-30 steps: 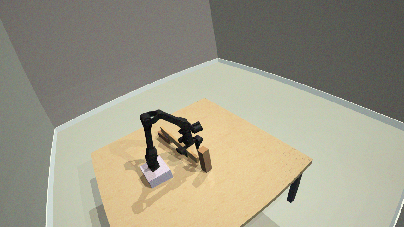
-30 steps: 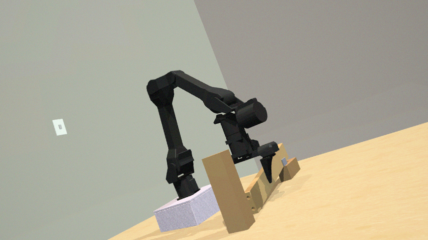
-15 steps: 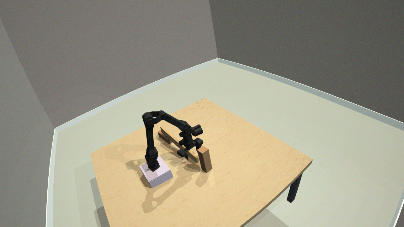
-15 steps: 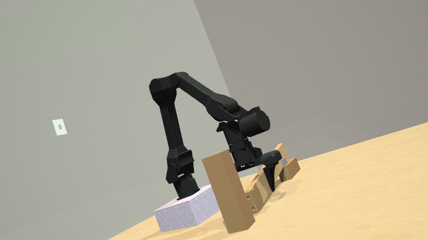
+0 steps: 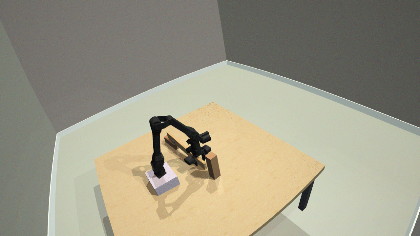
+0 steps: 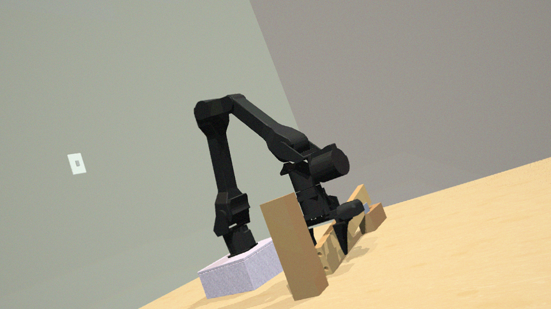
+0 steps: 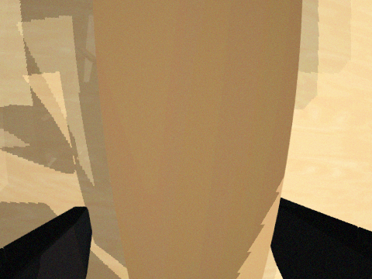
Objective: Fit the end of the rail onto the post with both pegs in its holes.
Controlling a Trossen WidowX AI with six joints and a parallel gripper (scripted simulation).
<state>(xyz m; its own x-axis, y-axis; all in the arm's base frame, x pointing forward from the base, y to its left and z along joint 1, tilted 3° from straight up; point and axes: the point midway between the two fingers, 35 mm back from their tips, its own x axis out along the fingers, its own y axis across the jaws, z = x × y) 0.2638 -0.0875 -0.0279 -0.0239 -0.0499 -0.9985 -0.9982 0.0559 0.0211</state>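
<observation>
The long wooden rail [image 5: 176, 140] [image 6: 362, 193] [image 7: 194, 116] slopes down from the bracket [image 6: 365, 207] on the footboard block [image 5: 170, 142] [image 6: 376, 218] to its near end, low at the table beside the post [image 5: 213, 166] [image 6: 295, 252]. Two holes show in that near end in the exterior view. The post stands upright; its pegs are hidden. My gripper [image 5: 200, 162] [image 6: 329, 248] [image 7: 178, 217] points down with its fingers astride the rail near this end. It is partly open: in the wrist view a gap shows at the left finger, while the right finger appears close against the rail's side.
The arm's pale base block [image 5: 164, 179] [image 6: 225, 278] stands on the wooden table [image 5: 249, 187] [image 6: 476, 260] beside the rail. The post is just past the gripper, very close to the fingers and the rail's end. Arm shadows cross the table.
</observation>
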